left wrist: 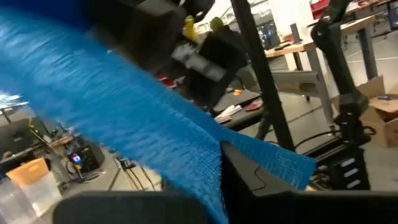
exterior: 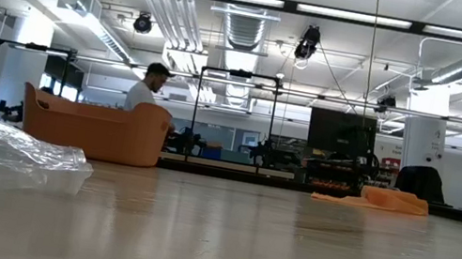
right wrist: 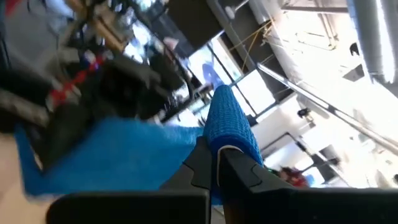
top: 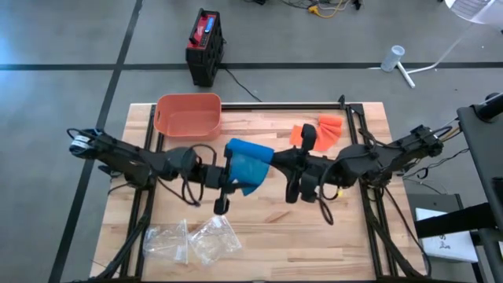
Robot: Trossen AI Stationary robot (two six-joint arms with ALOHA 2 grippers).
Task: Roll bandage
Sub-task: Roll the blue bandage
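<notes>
A blue bandage [top: 250, 161] hangs in the air over the middle of the table, between my two grippers. My left gripper [top: 230, 170] comes from the table's left and is shut on the bandage's flat strip [left wrist: 155, 143]. My right gripper [top: 273, 157] comes from the right and is shut on the rolled part [right wrist: 229, 121]. The low view shows neither gripper nor the bandage. My left gripper pinches the bandage's flat strip [left wrist: 208, 171] between its two fingers, which lie level and come from the table's left. A short free end [left wrist: 292, 163] sticks out past the fingers. The strip is lifted clear of the table. My right gripper pinches the rolled end [right wrist: 225, 138] of the bandage between its two fingers, coming level from the table's right. The roll stands out beyond the fingertips. From it the flat strip [right wrist: 118, 152] runs toward my left gripper, clear of the table.
An orange basket [top: 189, 115] stands at the far left of the table. Orange bandages [top: 321, 131] lie at the far right. Clear plastic bags [top: 192, 240] lie near the front left edge. A person [exterior: 144, 90] shows in the room behind the table.
</notes>
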